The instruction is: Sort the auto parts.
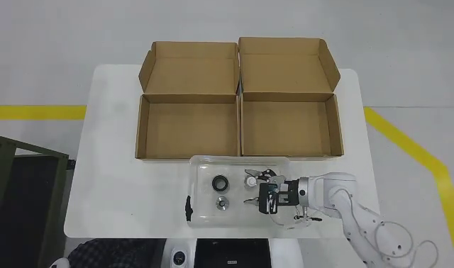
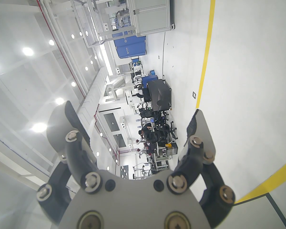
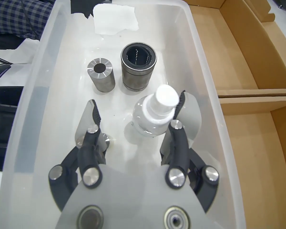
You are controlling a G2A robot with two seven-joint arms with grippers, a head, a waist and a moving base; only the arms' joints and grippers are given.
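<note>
Translucent plastic forms a shallow bin [image 1: 203, 170] that is set at the 6 o'clock edge of a white table [image 1: 113, 162], as seen from above. Directly at 12 o'clock from the bin, two open cardboard boxes are placed side by side and touching: the left box [image 1: 188, 130] and the right box [image 1: 287, 126], each with its lid flap folded back toward 12 o'clock. The right gripper [image 1: 250, 188] is held inside the bin, entered from the 3 o'clock side, with its fingers spread apart and clamped on nothing. A small clear bottle with a white cap [image 3: 155, 113] stands between those fingers, and its cap is pressed close against the finger nearer the boxes. A small shiny metal part [image 3: 106, 140] is partly hidden behind the other finger. Toward 9 o'clock from the gripper, a dark linear bearing [image 3: 138, 65] is stood on end, with rows of tiny balls visible in its bore. A shorter steel bush [image 3: 100, 75] is stood just beside it, at the bearing's 6 o'clock. At the bin's 9 o'clock end, a torn paper label [image 3: 115, 20] and black tape [image 3: 85, 2] are stuck to the wall. The left gripper [image 2: 133, 108] is pointed out at the room, with its fingers wide apart and nothing held.
</note>
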